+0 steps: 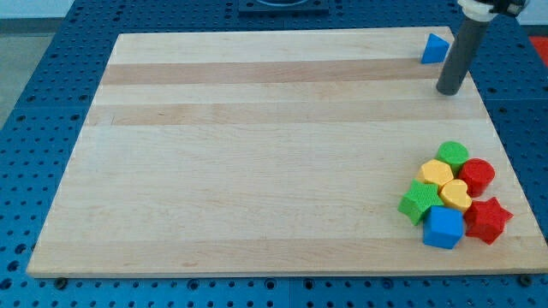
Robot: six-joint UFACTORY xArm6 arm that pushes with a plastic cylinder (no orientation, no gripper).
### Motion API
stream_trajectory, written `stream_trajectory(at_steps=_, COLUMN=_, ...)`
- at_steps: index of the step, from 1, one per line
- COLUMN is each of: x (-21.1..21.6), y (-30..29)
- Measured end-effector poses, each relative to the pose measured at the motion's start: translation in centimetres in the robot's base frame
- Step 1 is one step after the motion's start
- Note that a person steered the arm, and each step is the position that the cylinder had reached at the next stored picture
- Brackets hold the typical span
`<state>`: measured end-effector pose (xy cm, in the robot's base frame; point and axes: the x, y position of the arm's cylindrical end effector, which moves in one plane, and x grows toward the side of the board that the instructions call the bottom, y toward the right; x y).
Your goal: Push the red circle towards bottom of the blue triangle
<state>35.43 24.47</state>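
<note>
While a pale wooden board (pixel 257 145) lies on a blue perforated table (pixel 51 94), my tip (pixel 447 91) stands bare, holding nothing, just below the blue triangle block (pixel 435 49) at the view's top right. Well below, the red circle block (pixel 477 175) sits in a tight cluster of blocks.
</note>
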Motion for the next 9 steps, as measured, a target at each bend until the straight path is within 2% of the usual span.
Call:
stream_trajectory(at_steps=3, x=1.3, y=0.1)
stream_trajectory(at_steps=5, x=2.9, y=3.0)
stream_trajectory(at_steps=7, x=6.1, y=3.5)
stream_trajectory(at_steps=9, x=12.3, y=3.9)
